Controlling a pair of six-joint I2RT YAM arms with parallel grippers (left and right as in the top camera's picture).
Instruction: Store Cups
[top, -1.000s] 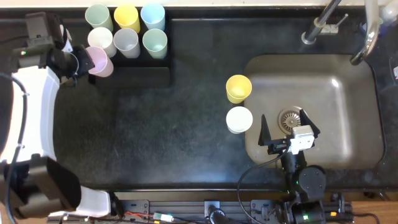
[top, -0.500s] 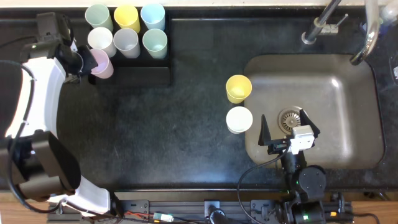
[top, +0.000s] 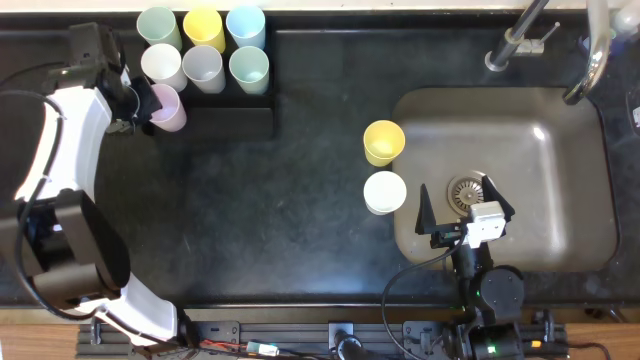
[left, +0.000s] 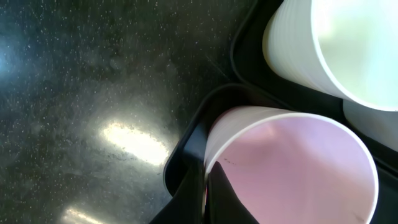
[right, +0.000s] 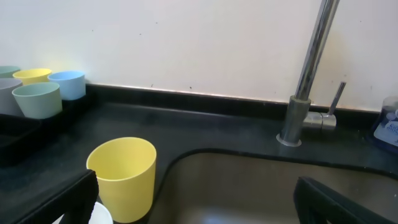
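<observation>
1. Left tool (top: 133, 100) is clamped on the rim of the pink cup (top: 166, 107). In the left wrist view one finger sits inside the rim and one outside.
2. The pink cup (left: 292, 168) is upright with its mouth up, at the left end of the black tray (top: 245, 122), in the front row. The tray's dark rim curves around it. Can't tell if it's fully seated in the slot or hanging just above.
3. Six stored cups (top: 204, 65) fill the two rows behind it, three per row, all mouth up. The closest one is touching or nearly touching the pink cup.
4. Out on the bench (top: 250, 220), a loose yellow cup (top: 384, 142) and a loose white cup (top: 385, 192) stand upright just beside the sink's left edge. They're one behind the other, well apart from the tray.
5. Right tool (top: 462, 205) hangs over the sink (top: 560, 160) near the drain, fingers spread wide apart, holding nothing.
6. The tap (top: 520, 40) stands behind the sink.
</observation>
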